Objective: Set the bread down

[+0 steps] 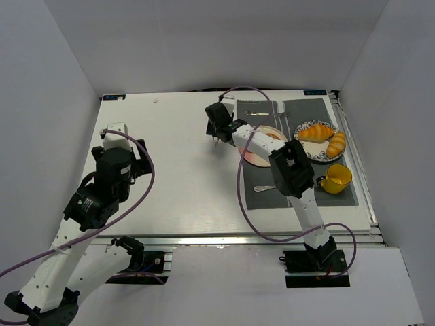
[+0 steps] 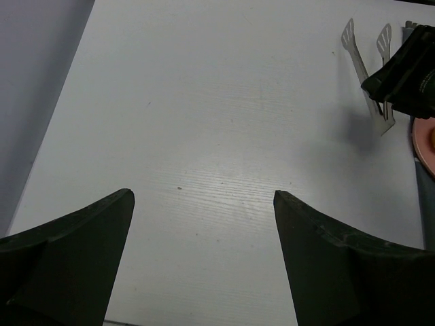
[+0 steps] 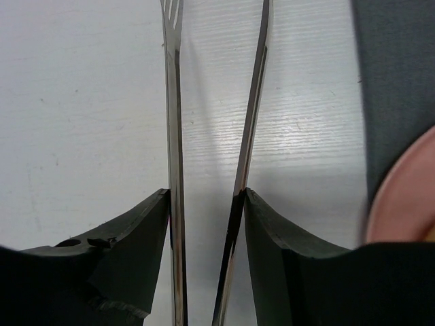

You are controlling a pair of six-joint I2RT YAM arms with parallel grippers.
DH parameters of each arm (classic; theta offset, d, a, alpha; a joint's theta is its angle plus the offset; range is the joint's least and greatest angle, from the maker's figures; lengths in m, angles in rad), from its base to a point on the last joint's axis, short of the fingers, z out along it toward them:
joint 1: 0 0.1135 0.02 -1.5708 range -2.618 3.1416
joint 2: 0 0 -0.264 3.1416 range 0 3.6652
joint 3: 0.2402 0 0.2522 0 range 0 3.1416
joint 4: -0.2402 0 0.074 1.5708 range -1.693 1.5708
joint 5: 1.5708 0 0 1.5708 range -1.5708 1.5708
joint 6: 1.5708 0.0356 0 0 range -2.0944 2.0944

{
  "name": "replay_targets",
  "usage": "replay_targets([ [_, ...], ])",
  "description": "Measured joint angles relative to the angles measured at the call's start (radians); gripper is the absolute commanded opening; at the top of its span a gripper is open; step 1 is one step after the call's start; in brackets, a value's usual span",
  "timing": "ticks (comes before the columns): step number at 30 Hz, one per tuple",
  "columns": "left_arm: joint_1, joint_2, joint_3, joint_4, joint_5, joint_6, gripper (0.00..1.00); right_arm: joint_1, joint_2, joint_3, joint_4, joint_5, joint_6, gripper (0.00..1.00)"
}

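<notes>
Bread (image 1: 274, 135): only an orange-brown sliver shows, on the far part of the pink plate (image 1: 253, 157); the right arm hides the rest, so its shape cannot be told.
Pink plate: lies on the left part of the grey placemat (image 1: 268, 200), right of the table's middle; its rim also shows at the right edge of both wrist views.
Right gripper (image 3: 207, 197): reaches far and left past the pink plate, over bare white table just beyond the mat's left edge. Its jaws stand narrow, with a pair of slim metal tongs (image 3: 173, 102) pinched between them, one arm against each inner finger face.
Tongs: their arms run side by side away from the fingers. Each arm ends in a slotted head. In the left wrist view they hang from the gripper, casting a shadow on the table.
Left gripper (image 2: 204, 197): spread wide with nothing between the fingers, over bare table (image 1: 183, 190) on the left side, well apart from the plates.
Patterned plate (image 1: 319, 157): right of the pink plate on the same mat, carrying two croissants (image 1: 317, 132) side by side.
Yellow cup (image 1: 335, 178): just near of the patterned plate, handle turned left.
Spoon (image 1: 264, 188): lies on the mat, near of the pink plate.
More cutlery: lies on the far part of the mat, too small to name.
</notes>
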Motion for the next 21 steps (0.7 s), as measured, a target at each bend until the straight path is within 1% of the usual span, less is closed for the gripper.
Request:
replay_targets([
  [8, 0.000, 0.005, -0.017, 0.003, -0.015, 0.006, 0.95, -0.023, 0.100, 0.053, 0.025, -0.014, 0.006, 0.54],
  [10, 0.000, 0.006, -0.022, 0.004, -0.017, 0.007, 0.94, -0.034, 0.115, 0.064, 0.029, -0.022, 0.008, 0.56],
  [12, 0.000, 0.007, -0.025, 0.005, -0.017, 0.007, 0.95, -0.043, 0.128, 0.076, 0.029, -0.033, 0.008, 0.62],
  [14, 0.000, 0.010, -0.026, 0.005, -0.018, 0.007, 0.94, -0.051, 0.139, 0.089, 0.029, -0.042, 0.007, 0.65],
  [15, 0.000, 0.011, -0.026, 0.006, -0.018, 0.007, 0.95, -0.055, 0.145, 0.097, 0.030, -0.046, 0.004, 0.69],
  [17, 0.000, 0.012, -0.028, 0.010, -0.022, 0.007, 0.95, -0.060, 0.153, 0.109, 0.029, -0.056, -0.001, 0.72],
  [19, 0.000, 0.012, -0.030, 0.012, -0.024, 0.007, 0.94, -0.061, 0.153, 0.115, 0.029, -0.066, -0.013, 0.79],
  [20, 0.000, 0.012, -0.031, 0.012, -0.024, 0.007, 0.95, -0.060, 0.153, 0.119, 0.029, -0.069, -0.022, 0.81],
  [21, 0.000, 0.012, -0.032, 0.012, -0.025, 0.007, 0.94, -0.060, 0.153, 0.121, 0.032, -0.075, -0.032, 0.86],
])
